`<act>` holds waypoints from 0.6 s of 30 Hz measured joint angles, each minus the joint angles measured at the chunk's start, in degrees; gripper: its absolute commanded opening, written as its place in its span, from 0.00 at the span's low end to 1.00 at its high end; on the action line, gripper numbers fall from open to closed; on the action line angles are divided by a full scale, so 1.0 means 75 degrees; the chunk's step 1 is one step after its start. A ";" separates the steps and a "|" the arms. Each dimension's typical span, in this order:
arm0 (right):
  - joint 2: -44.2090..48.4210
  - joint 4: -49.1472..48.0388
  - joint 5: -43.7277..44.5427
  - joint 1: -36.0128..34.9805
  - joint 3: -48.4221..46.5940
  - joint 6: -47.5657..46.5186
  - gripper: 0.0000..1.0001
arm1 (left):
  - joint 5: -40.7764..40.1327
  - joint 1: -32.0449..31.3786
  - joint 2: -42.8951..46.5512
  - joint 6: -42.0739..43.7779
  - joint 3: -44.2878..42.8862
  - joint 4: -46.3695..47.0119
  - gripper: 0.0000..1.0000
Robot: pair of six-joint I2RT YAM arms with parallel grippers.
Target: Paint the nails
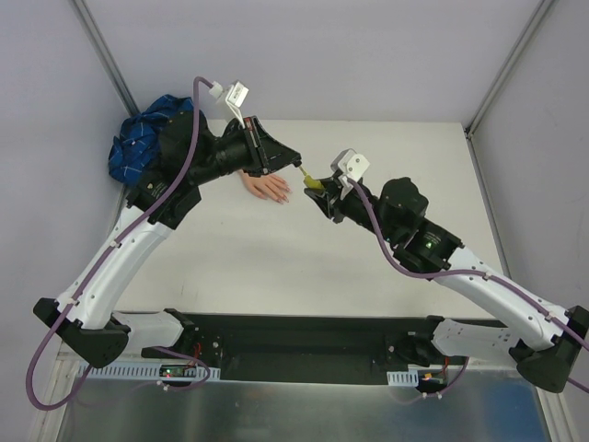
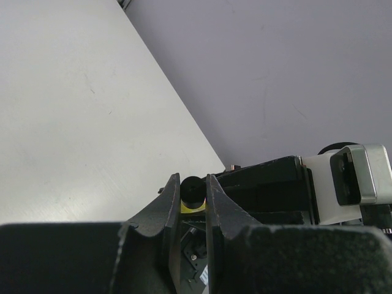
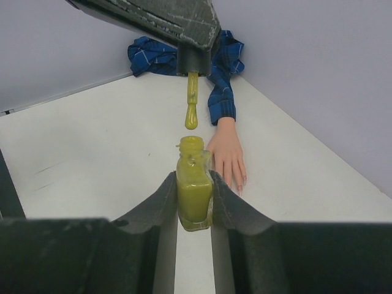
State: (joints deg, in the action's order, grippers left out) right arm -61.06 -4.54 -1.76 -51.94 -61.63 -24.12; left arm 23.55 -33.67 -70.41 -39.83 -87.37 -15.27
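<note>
- Between the fingertips of the right gripper (image 3: 193, 179): yellow polish bottle (image 3: 194, 197), clamped at both sides, upright, neck open. Lifted off the table (image 3: 86, 165).
- Directly above that neck: brush (image 3: 192, 114), tip coated in yellow, clear of the rim, not touching. Hangs from a black cap (image 3: 193, 61).
- Around the cap: left gripper (image 2: 193, 184), narrow, pinching it from both sides. Confirmed in the left wrist view, black cap seated between the two pads with a sliver of yellow below.
- Just beyond the bottle, slightly to its right in the right wrist view: mannequin hand (image 3: 228, 154), flat on the table, palm down, fingers pointing toward the bottle.
- At the ends of those fingers: nails (image 3: 242, 180), near the bottle, well below and aside from the brush. Too small to read colour with confidence; no yellow visible on them.
- Farther out: blue plaid sleeve (image 3: 222, 92), running from the wrist to a bunched heap at the far corner.
- Progress, as judged: bottle opened, brush loaded, both done. Painting itself apparently not begun; every nail left to do, then recapping.
- Next, likely: swing the brush over to the fingertips, bottle held steady.
</note>
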 measured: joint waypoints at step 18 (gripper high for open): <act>0.0035 -0.0050 -0.0090 0.0061 0.0000 0.0128 0.00 | 0.0006 0.0000 -0.0012 -0.0009 0.0017 0.0012 0.00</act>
State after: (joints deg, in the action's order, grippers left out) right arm -60.80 -4.91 -2.44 -51.48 -61.63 -23.16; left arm 23.59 -33.67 -70.50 -39.90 -87.24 -15.18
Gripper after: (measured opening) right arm 0.249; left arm 0.121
